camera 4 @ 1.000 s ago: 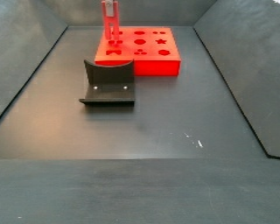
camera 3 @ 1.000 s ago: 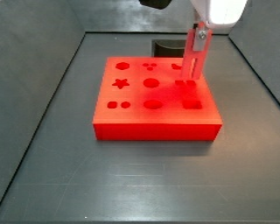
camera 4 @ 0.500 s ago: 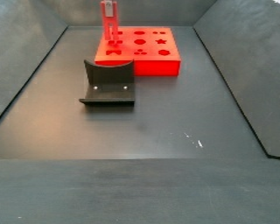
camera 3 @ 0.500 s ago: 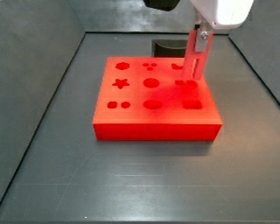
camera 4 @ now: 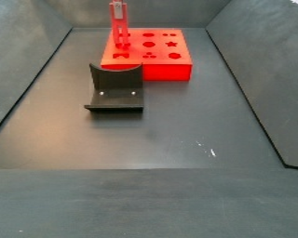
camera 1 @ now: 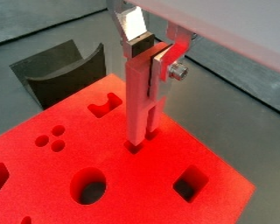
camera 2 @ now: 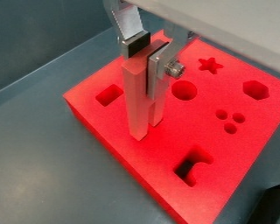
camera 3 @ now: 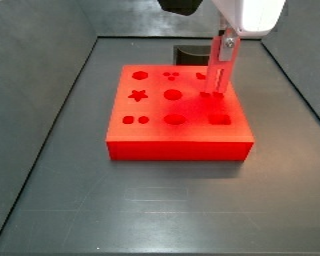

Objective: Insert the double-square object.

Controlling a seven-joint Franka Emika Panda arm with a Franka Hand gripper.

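My gripper is shut on the double-square object, a slim red peg held upright over the far right part of the big red block. In both wrist views the silver fingers clamp the peg's upper end. The peg's lower end is at the block's top face, by a small hole next to the round hole; I cannot tell whether it has gone in. The other side view shows the peg standing at the middle of the block's left side.
The dark grey curved holder stands on the floor in front of the block; it also shows behind the block and in a wrist view. The block's top has star, round, square and other holes. Grey walls bound the floor.
My gripper with the peg has shifted very slightly over the block. Nothing else has moved.
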